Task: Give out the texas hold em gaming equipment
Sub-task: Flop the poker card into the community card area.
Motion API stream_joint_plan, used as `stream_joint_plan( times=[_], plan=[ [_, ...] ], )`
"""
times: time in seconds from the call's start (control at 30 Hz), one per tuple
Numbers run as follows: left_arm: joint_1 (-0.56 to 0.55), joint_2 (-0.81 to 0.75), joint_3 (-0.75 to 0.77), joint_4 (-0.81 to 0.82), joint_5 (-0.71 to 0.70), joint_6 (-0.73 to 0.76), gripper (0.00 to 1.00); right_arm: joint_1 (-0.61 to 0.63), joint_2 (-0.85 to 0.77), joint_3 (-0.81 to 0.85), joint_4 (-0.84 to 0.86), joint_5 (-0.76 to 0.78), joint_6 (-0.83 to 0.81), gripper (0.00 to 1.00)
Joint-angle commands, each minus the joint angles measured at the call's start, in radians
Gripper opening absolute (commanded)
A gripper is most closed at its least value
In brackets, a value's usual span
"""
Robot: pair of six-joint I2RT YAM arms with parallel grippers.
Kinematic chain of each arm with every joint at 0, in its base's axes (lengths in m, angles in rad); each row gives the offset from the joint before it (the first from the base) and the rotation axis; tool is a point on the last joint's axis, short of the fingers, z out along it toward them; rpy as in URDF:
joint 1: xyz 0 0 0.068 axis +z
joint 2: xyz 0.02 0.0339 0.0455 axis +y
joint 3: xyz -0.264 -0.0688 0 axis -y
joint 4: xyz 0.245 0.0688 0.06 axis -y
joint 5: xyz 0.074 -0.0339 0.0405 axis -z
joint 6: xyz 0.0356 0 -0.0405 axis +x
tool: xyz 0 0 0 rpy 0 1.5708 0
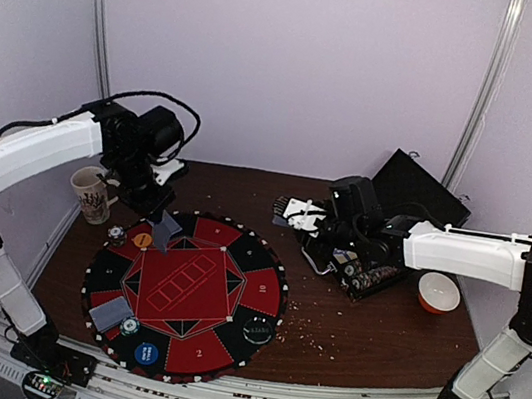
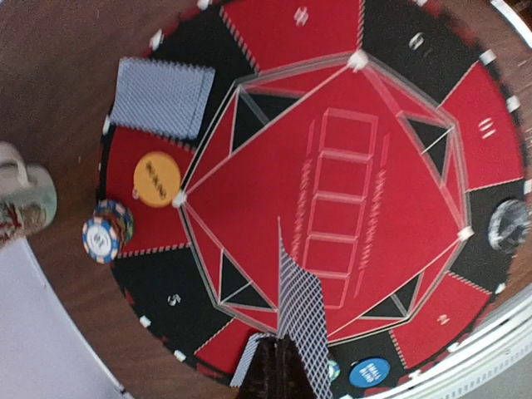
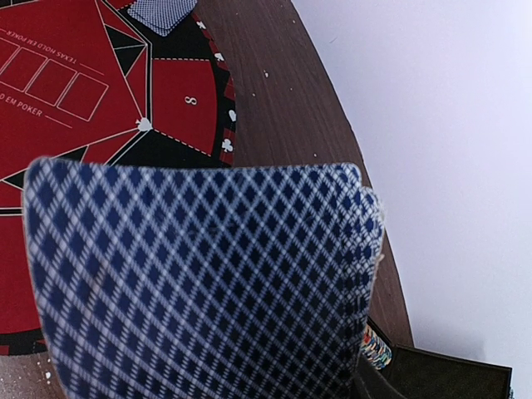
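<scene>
Far-left edge of the table [image 1: 356,335]: patterned ceramic mug [image 1: 91,195], upright, contents not visible. Just right of it, a short chip stack [image 2: 106,232], striped edges, at the left rim of the round red-and-black mat [image 1: 231,290]. A flat yellow disc [image 2: 156,179] lay on a red wedge at the mat's left.

The left gripper [image 2: 278,370] hung over the mat's left side, jaws closed tight on a single card [image 2: 301,320]. The card stood on end out of the fingertips, lattice back showing, long axis in line with the fingers.

The far-left black wedge carried a far pile [image 2: 162,97] of cards, face down and squared up. A near pile [image 1: 111,315] lay face down on the near-left red wedge, with a lone chip [image 1: 129,326] just beside it. The blue disc [image 1: 146,353] sat on the near black wedge, the black disc [image 1: 257,331] on the near-right one.

The right gripper [image 1: 294,214] was above the table's far edge between mat and case, jaws partly closed around a thick deck [image 3: 199,283]. Its blue-white diamond backs faced the wrist camera, slightly fanned at the right, long axis across that view.

The black hinged case [image 1: 376,273] stood open at the far right, lid tilted back. Striped tray chips [image 3: 376,347] showed inside; the rest was too small to tell. A bowl [image 1: 437,293], orange outside and white inside, sat just right of the case.
</scene>
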Motion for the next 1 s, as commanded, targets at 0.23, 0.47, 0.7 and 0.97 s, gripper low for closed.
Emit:
stream_joint_plan(
  times=[0.23,0.47,0.7,0.97],
  plan=[
    [-0.144,0.206,-0.123,-0.145,-0.387,-0.148,0.00,-0.004,-0.049,-0.001,-0.001,-0.006,0.012,0.44],
    [-0.259,0.353,-0.116,-0.144,-0.426,-0.159,0.00,-0.003,-0.048,0.006,-0.011,-0.004,0.020,0.44],
    [-0.310,0.398,-0.144,-0.063,-0.235,-0.119,0.00,-0.003,-0.047,0.007,-0.017,-0.005,0.020,0.44],
    [-0.310,0.403,-0.166,-0.001,-0.073,-0.143,0.00,-0.003,-0.052,0.000,-0.018,-0.005,0.020,0.44]
  ],
)
